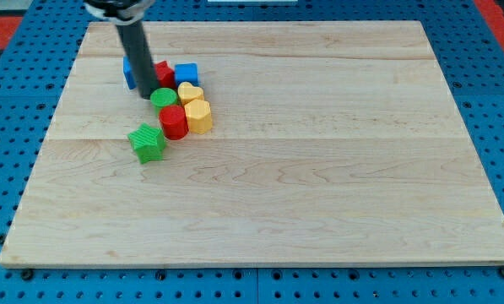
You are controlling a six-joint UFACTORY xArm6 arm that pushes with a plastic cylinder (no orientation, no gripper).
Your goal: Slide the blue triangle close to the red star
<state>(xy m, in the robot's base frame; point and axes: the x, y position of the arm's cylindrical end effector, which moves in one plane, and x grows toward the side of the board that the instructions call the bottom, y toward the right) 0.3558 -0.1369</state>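
The blue triangle (129, 73) sits near the board's (319, 169) top left, mostly hidden behind the rod, with the red star (164, 73) just beside it to the view's right. My tip (148, 95) rests between them, touching the green round block (163, 97). There are no jaws to judge. A blue cube (186, 73), two yellow blocks (196, 110), a red cylinder (173, 122) and a green star (147, 143) cluster close by.

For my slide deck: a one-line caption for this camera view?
My tip amid a block cluster at the board's upper left, beside the green cylinder, with the blue triangle behind the rod.
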